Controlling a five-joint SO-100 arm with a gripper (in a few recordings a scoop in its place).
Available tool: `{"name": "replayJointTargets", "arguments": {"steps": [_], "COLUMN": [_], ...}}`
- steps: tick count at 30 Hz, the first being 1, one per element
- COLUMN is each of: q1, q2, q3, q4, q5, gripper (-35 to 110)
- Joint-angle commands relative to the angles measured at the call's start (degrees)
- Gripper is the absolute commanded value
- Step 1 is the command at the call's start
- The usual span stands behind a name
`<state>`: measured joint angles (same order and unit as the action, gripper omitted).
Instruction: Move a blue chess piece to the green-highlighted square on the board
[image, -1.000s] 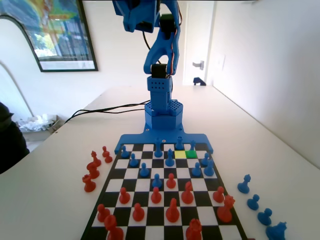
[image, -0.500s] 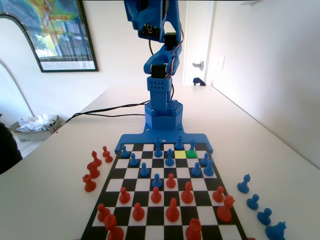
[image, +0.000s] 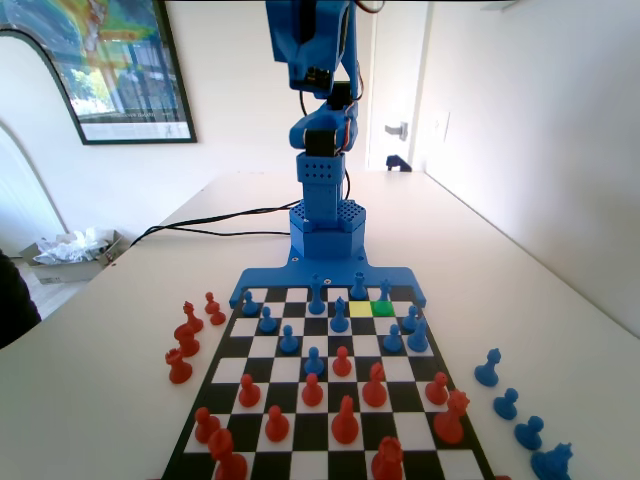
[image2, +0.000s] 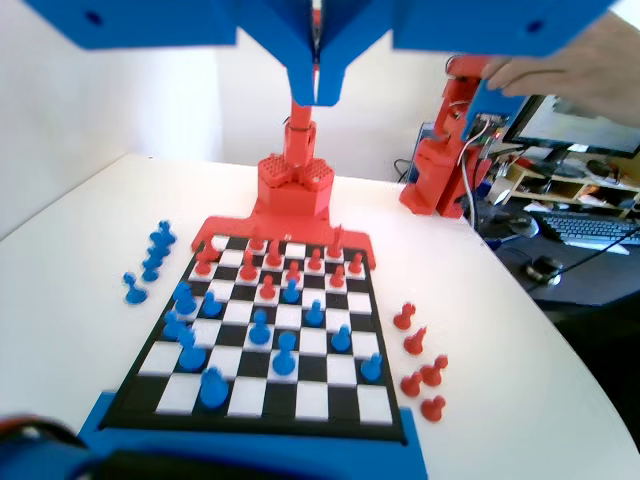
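hand (image2: 316, 85) is hanging high above the board (image: 300, 440), its two jaws pressed together at the tips and carrying nothing, as the wrist view is showing. the arm is standing folded upright over its base at the board's far end in the fixed view.

the green-highlighted square (image: 382, 308) is lying in the second row from the arm, right of centre in the fixed view, with a paler yellow-green square (image: 360, 309) touching its left side. several short blue pieces are standing around it; the likeliest candidate, as a judgement, is the blue chess piece (image: 384, 291) standing just behind the green square, in the row nearest the arm. which piece is meant i cannot tell for certain.

the relation that matters: everything is sitting far below the hand and close to the arm's own base, so the coming move is looking like a steep descent toward the near rows, slightly to the right in the fixed view, with the jaws needing to part first. red pieces (image: 178, 368) are resting off the board on the counter (image: 110, 400).
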<state>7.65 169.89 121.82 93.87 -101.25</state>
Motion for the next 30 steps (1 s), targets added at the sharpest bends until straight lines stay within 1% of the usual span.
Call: {"name": "replayJointTargets", "arguments": {"steps": [1, 11, 30], "q1": [-1.05, -6.15, -5.62], "q2": [0.62, 5.1, 5.19], "q3": [1.93, 2.9, 2.9], "q4": [-1.58, -3.52, -3.6], "q5": [-0.35, 0.18, 0.0], "gripper": [1, 1, 1]}}
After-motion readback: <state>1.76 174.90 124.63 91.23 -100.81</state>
